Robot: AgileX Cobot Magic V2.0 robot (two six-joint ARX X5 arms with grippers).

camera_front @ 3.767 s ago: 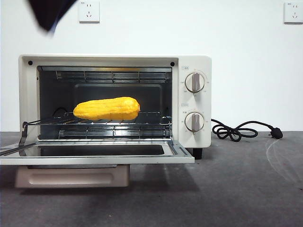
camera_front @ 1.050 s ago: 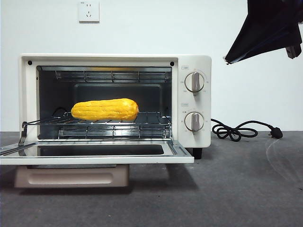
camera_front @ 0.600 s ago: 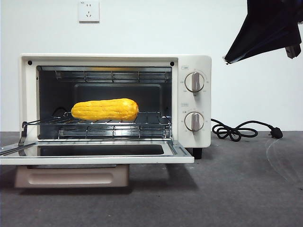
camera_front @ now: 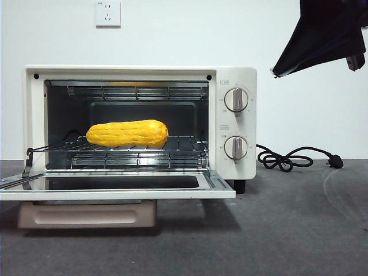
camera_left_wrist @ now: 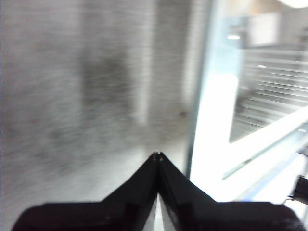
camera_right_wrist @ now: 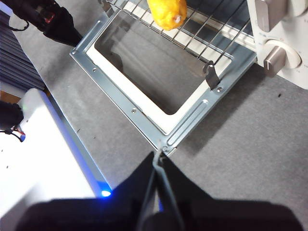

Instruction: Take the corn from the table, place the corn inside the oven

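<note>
The yellow corn (camera_front: 127, 133) lies lengthwise on the wire rack (camera_front: 178, 146) inside the cream oven (camera_front: 238, 75), whose door (camera_front: 115, 192) hangs open and flat. The right wrist view shows one end of the corn (camera_right_wrist: 167, 12) on the rack. My right gripper (camera_right_wrist: 158, 154) is shut and empty, high over the table (camera_front: 287, 230) by the door's corner. In the front view it matches the dark arm (camera_front: 322, 34) at the top right. My left gripper (camera_left_wrist: 157, 155) is shut on nothing over blurred grey table. The left arm (camera_right_wrist: 53, 24) shows dark beside the door's far side.
Two knobs (camera_front: 236, 99) sit on the oven's right panel. A black cord (camera_front: 287, 158) coils on the table right of the oven. A white base with a blue light (camera_right_wrist: 38, 159) borders the table in the right wrist view.
Four seconds ago a dark arm hung at the top left of the front view; it is gone, and an arm now shows at the top right. The corn sits slightly further left.
</note>
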